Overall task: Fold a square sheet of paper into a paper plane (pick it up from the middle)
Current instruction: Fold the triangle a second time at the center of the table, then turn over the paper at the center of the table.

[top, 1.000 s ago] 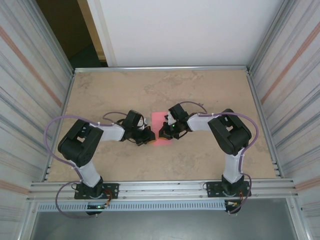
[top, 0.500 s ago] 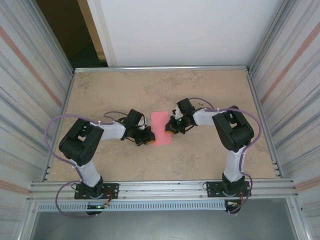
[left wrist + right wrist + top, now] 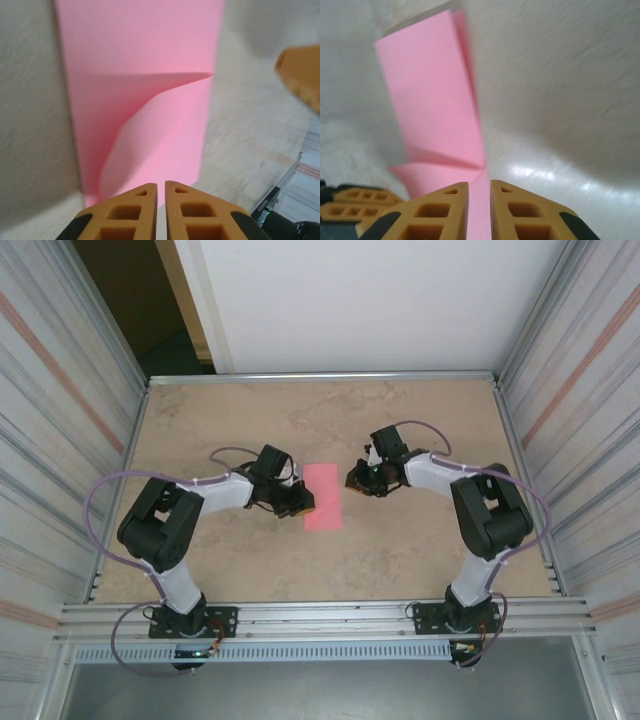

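The square sheet of paper (image 3: 322,498), pink, lies on the table folded into a narrow upright rectangle; no paper plane is in view. One flap of the sheet (image 3: 150,145) bulges up off the layer below. My left gripper (image 3: 299,504) sits at the sheet's left edge, its jaws (image 3: 161,184) parted by a thin slit just over the near edge. My right gripper (image 3: 355,480) stands a little off the right edge. Its jaws (image 3: 479,182) are slightly apart, with pink paper (image 3: 430,100) showing through the gap. Neither gripper pinches the sheet.
The beige table (image 3: 420,560) is walled by metal rails, with corrugated panels on both sides. The right gripper's orange fingertip (image 3: 302,75) shows across the sheet from the left one, and the left fingers (image 3: 350,200) show at the lower left.
The right gripper drew back to the right, off the paper, and the left shifted slightly up. Both jaws went from shut to slightly parted. The folded sheet now lies uncovered.
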You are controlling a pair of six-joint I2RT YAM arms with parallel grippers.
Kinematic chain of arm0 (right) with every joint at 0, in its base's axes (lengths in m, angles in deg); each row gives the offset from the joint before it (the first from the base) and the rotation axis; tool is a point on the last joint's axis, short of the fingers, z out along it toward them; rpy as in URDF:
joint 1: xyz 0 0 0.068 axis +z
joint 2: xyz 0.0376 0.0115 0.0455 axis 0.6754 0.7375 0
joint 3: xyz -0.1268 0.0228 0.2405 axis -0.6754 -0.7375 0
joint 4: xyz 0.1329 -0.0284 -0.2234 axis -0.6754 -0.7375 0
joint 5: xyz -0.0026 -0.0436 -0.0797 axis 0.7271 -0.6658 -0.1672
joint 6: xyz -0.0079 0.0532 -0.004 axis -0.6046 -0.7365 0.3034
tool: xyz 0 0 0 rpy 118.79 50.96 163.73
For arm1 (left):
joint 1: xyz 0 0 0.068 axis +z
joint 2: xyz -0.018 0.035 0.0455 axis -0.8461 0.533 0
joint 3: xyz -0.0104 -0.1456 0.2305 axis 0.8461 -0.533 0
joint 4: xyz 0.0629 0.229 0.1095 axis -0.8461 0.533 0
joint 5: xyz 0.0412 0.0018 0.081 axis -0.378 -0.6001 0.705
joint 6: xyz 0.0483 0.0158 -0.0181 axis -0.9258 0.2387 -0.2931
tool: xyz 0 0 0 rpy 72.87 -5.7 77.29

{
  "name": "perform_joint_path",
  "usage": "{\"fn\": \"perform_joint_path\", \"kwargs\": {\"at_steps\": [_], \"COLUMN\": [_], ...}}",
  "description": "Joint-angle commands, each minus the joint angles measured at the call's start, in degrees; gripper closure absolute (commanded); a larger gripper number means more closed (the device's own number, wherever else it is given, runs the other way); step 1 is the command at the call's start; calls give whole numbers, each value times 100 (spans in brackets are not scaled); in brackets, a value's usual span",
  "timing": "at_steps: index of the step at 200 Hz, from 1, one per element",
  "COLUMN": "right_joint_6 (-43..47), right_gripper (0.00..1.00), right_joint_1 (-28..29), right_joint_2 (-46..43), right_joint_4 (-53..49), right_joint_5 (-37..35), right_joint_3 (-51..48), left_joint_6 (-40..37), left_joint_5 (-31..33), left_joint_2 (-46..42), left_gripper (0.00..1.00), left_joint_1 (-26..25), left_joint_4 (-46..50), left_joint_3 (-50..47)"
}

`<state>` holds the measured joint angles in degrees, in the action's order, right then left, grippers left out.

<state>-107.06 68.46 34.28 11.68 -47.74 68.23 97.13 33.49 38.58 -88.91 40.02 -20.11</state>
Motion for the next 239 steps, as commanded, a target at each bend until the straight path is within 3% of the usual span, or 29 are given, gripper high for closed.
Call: {"fn": "perform_joint_path", "kwargs": {"at_steps": [1,18,39,142,182,239], "right_joint_6": [-426,-696,-1014,-1779,-2068,-2102], "right_gripper": [69,59,56,63,72,72], "right_joint_1": [195,304,384,555,577,593], "right_joint_2": [-411,-498,-519,108,279,405], "right_joint_4": [224,440,816,1563,1913,1871], "right_joint_5": [-262,-245,-101,319,306,319], "right_joint_3": [-384,-570,-751,-758,-865,-826], "left_joint_6": [-156,-85,124,711,679,673], "left_joint_5": [217,226,239,589,684,775], "left_joint_2": [-202,-14,214,653,729,780], "left_gripper": [84,82,82,80,80,81], "left_joint_1": [48,76,81,280,288,291], "left_joint_4": [-79,-194,-467,-874,-764,-559], "left_joint_3": [211,272,306,29,-43,-41]}}
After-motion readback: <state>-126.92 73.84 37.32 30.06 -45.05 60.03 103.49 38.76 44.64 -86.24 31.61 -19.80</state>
